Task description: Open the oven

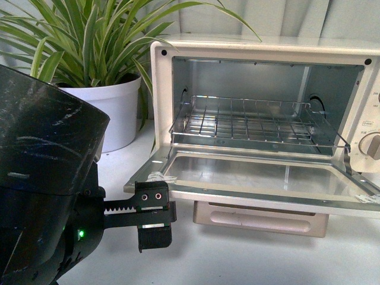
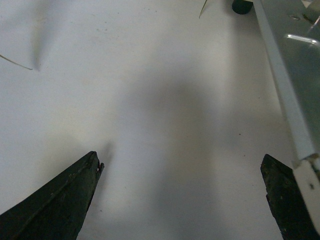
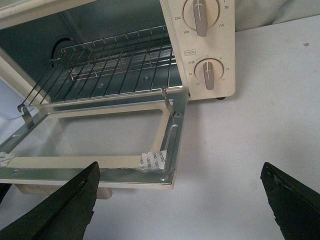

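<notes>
The cream-white oven [image 1: 255, 50] stands on the white table, its glass door [image 1: 255, 178] folded down flat and open. The wire rack [image 1: 249, 122] is pulled partly out, and the pale bar handle [image 1: 261, 219] hangs under the door's front edge. A knob [image 1: 371, 145] shows at the right. My left gripper [image 2: 182, 167] is open and empty over bare table, just left of the door's edge [image 2: 287, 100]. My right gripper [image 3: 180, 175] is open and empty, above the table by the door's right front corner [image 3: 165, 172]; two knobs [image 3: 207, 72] show there.
A spider plant in a white pot [image 1: 116, 110] stands at the back left beside the oven. The left arm's dark body [image 1: 41, 178] fills the lower left of the front view. One black oven foot [image 2: 242, 6] shows in the left wrist view.
</notes>
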Available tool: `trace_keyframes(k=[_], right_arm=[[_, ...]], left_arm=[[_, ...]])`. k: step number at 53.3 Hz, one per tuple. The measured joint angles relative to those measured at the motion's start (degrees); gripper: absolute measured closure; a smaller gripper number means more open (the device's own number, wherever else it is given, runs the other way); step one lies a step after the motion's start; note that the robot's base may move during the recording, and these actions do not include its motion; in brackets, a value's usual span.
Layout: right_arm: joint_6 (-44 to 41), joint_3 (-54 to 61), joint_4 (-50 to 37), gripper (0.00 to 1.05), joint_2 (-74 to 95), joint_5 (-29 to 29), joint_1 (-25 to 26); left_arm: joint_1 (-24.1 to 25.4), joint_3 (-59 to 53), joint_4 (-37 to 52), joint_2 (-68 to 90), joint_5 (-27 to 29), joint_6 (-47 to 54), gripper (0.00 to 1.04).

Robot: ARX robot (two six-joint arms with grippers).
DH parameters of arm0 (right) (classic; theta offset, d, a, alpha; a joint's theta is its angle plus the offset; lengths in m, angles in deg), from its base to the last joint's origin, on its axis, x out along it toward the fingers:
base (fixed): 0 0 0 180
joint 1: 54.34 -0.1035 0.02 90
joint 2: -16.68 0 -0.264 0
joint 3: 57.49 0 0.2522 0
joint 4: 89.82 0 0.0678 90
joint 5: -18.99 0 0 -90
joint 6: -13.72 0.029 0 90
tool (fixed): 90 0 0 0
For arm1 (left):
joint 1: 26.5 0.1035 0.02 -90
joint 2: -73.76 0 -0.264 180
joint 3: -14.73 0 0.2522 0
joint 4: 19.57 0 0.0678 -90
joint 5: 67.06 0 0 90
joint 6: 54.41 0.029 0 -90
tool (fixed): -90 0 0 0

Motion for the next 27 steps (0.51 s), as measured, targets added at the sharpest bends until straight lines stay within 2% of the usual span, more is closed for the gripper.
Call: trace_keyframes(k=[27], right_arm=[[0.0,0.0,0.37,0.09,-0.37,0.22,0.15]], left_arm=[[-1.4,0.0,2.82,0.85,3.74,12.59,0.07]])
